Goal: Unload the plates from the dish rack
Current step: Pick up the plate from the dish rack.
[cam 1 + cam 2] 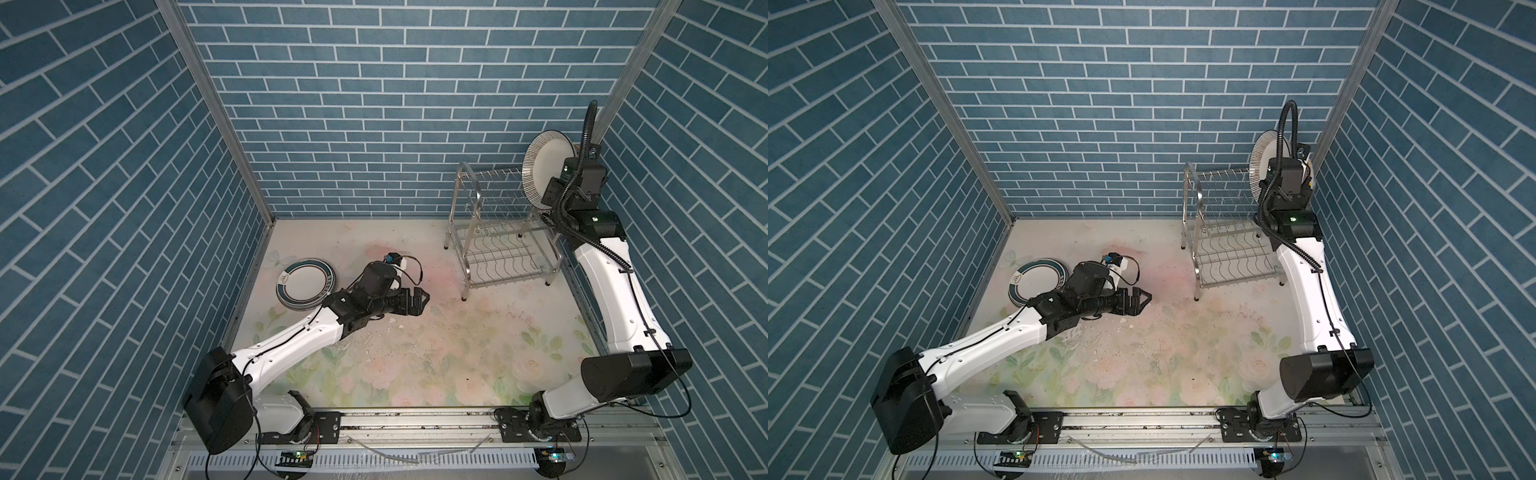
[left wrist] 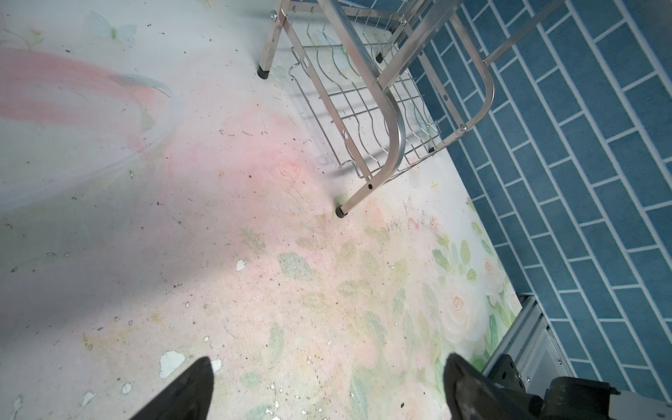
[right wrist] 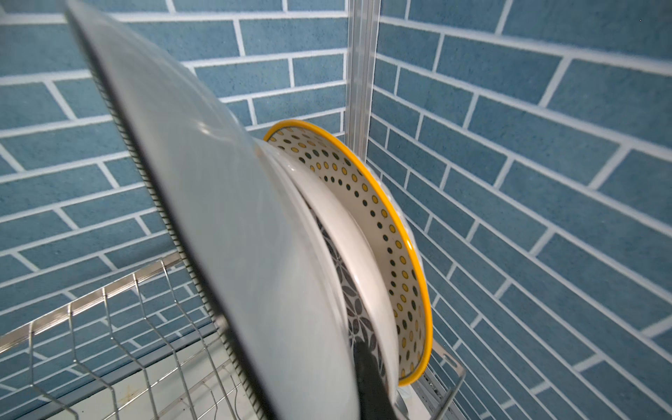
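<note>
The striped plate (image 1: 544, 170), pinched upright in my right gripper (image 1: 550, 194) at the far right end of the dish rack (image 1: 503, 253), wants a straight lift clear of its yellow-rimmed neighbour (image 3: 411, 254) before I swing left toward my empty, wide-open left gripper (image 1: 419, 301).

striped plate (image 1: 540, 166) upright at rack (image 1: 505, 258); teal plates (image 1: 305, 284) flat
</note>
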`<state>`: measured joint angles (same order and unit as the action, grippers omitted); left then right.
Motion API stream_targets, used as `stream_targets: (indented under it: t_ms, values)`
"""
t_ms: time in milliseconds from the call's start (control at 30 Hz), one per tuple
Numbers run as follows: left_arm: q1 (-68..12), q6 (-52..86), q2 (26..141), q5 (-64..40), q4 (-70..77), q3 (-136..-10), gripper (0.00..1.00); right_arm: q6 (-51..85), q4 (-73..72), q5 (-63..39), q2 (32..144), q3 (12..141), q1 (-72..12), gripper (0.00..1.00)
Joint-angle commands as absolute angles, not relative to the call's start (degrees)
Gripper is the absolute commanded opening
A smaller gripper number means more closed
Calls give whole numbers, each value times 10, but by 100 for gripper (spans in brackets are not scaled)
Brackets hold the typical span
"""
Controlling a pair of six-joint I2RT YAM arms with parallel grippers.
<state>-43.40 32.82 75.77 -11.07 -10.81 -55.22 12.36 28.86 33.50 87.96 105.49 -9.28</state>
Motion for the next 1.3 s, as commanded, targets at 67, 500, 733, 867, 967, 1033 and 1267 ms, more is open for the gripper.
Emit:
stream_targets:
  t_ms: [67, 500, 733, 867, 967, 1033, 1267]
  values:
    - [-430, 328, 745, -111, -109, -549, 99, 179, 241, 325, 856, 1122, -95, 0]
    - [-430, 340, 720, -107, -108, -529, 99, 213, 281, 281, 753, 1092, -95, 0]
    - [-430, 351, 701, -102, -123, -508, 99, 242, 309, 264, 655, 1017, -95, 0]
    - [-430, 355, 679, -97, -129, -485, 99, 260, 350, 263, 576, 959, -95, 0]
    - [-430, 361, 662, -94, -132, -464, 99, 274, 400, 256, 513, 921, -95, 0]
    - [-430, 367, 651, -94, -129, -447, 99, 284, 442, 248, 471, 900, -94, 0]
    - [-430, 375, 649, -107, -130, -426, 99, 328, 573, 175, 384, 846, -95, 0]
